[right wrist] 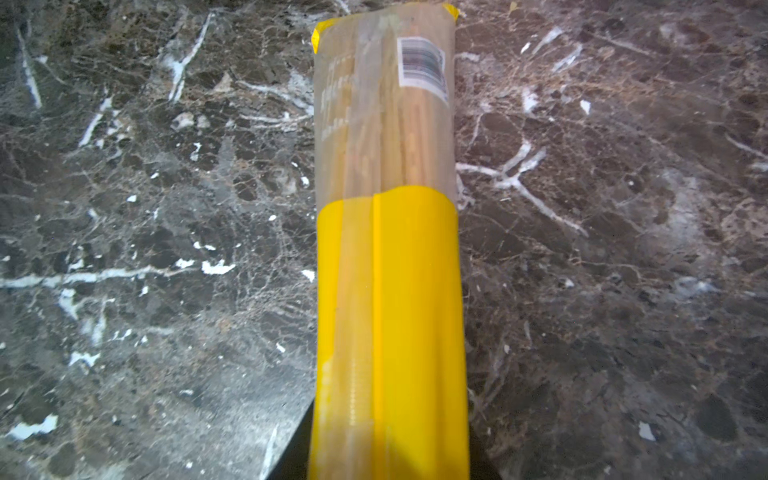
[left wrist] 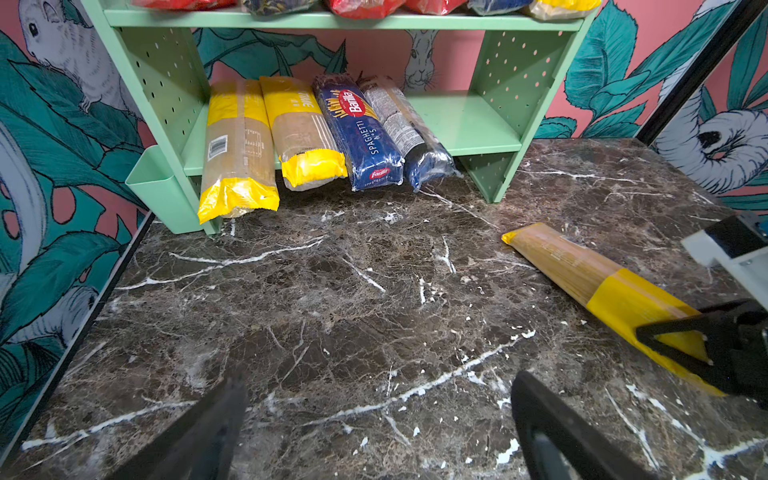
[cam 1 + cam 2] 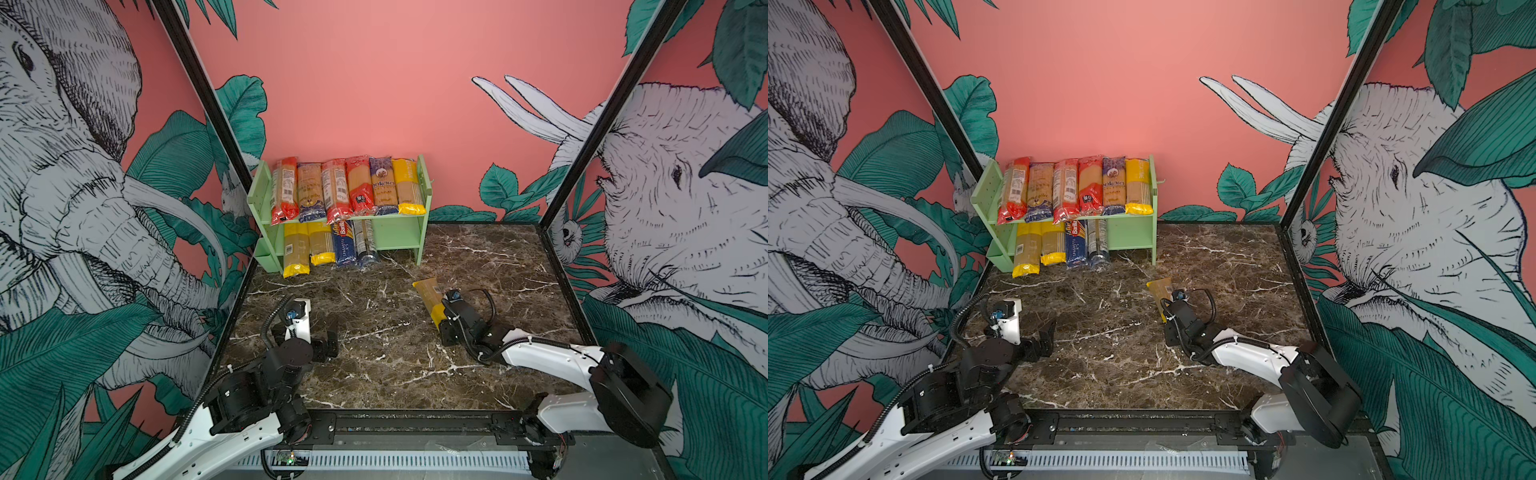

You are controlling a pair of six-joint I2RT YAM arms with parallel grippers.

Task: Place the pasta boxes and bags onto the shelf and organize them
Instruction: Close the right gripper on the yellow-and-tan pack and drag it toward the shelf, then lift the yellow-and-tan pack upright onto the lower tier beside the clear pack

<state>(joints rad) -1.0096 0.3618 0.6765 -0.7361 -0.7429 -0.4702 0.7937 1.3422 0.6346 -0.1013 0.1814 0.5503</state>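
Note:
A yellow-ended spaghetti pack [image 3: 427,293] [image 3: 1159,290] lies on the dark marble table, right of centre. My right gripper [image 3: 437,320] [image 1: 390,457] is shut on its near yellow end [image 1: 390,291]. The left wrist view shows that pack [image 2: 582,270] gripped between black fingers [image 2: 673,330]. My left gripper [image 3: 330,334] [image 3: 1045,332] [image 2: 380,386] hangs open over bare marble at the left, holding nothing. The mint-green shelf [image 3: 399,237] [image 3: 1129,237] [image 2: 465,120] stands at the back. Several packs fill its top tier. Several more, including a dark-blue Barilla pack [image 3: 345,243] [image 2: 361,133], lie on the left of its lower tier.
A small green bin [image 2: 153,183] hangs on the shelf's left side. Black frame posts [image 3: 582,137] and printed wall panels enclose the table on both sides. A black rail [image 3: 415,424] runs along the front edge. The right part of the lower shelf board is bare.

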